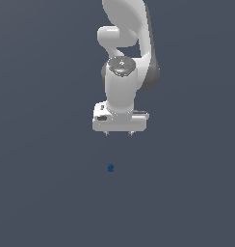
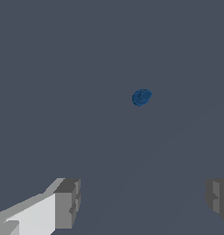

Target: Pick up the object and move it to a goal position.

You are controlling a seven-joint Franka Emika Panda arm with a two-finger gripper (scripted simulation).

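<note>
The object [image 1: 110, 168] is a tiny dark blue lumpy piece lying on the flat grey floor, below the arm in the exterior view. It also shows in the wrist view [image 2: 141, 97] as a small blue blob. My white gripper [image 1: 118, 133] hangs above it with its two short fingertips pointing down and set wide apart. It is open and empty, well clear of the object. In the wrist view the two grey fingertips [image 2: 68, 202] stand far apart, with the gripper [image 2: 142, 199] holding nothing.
A plain dark grey floor [image 1: 42, 193] fills both views. The white arm [image 1: 123, 43] rises above the gripper to the exterior view's upper edge. No goal marker shows.
</note>
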